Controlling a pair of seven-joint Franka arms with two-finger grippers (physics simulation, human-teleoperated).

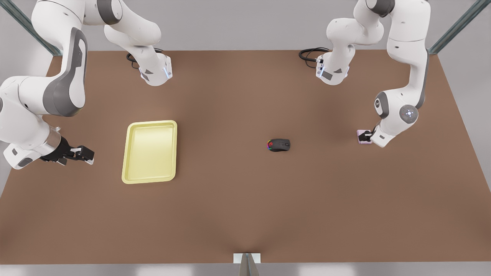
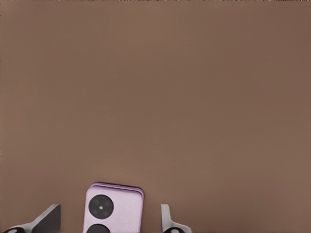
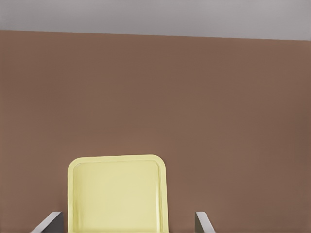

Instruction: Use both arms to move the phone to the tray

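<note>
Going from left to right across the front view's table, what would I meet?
Right tool → tray → black mouse → phone, with the left tool down at it.

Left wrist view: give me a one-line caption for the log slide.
Left gripper open, its fingers either side of the pink phone, which lies flat on the brown table.

The phone (image 2: 114,208) is cut off by the left wrist view's edge at its near end, its second black circle half gone. In the front view the left gripper (image 1: 367,135) covers the phone's 3 o'clock side. The tray (image 3: 118,194) runs off the right wrist view's edge.
</note>
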